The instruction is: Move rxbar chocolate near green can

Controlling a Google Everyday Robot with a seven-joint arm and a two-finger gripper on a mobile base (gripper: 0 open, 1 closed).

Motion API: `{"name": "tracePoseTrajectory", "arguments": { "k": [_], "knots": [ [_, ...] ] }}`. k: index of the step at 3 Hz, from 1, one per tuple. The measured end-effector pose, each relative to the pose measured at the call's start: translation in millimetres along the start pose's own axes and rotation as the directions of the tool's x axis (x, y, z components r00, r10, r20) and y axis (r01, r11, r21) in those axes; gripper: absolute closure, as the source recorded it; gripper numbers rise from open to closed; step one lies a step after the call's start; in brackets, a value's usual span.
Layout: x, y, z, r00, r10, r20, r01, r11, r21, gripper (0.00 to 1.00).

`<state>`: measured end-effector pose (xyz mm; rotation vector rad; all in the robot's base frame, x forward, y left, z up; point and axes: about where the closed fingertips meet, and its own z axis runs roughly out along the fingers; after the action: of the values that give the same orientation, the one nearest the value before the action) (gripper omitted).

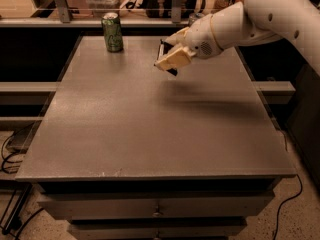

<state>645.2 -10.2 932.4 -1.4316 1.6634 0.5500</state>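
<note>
Pincer: positioned above the desk, clamped on the rxbar chocolate, which is carried clear of the surface. Green can: stood upright, left of the pincer, apart.

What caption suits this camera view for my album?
The robot's gripper holds the rxbar chocolate above the table, to the right of the green can standing near the far edge.
</note>
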Motion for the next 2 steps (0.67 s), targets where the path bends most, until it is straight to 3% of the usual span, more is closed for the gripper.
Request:
{"name": "tracePoseTrajectory", "arguments": {
  "k": [2],
  "knots": [
    [-4.0,0.9,11.5,1.0,0.012,0.022,-0.012,0.9999,0.011,1.0]
  ]
}}
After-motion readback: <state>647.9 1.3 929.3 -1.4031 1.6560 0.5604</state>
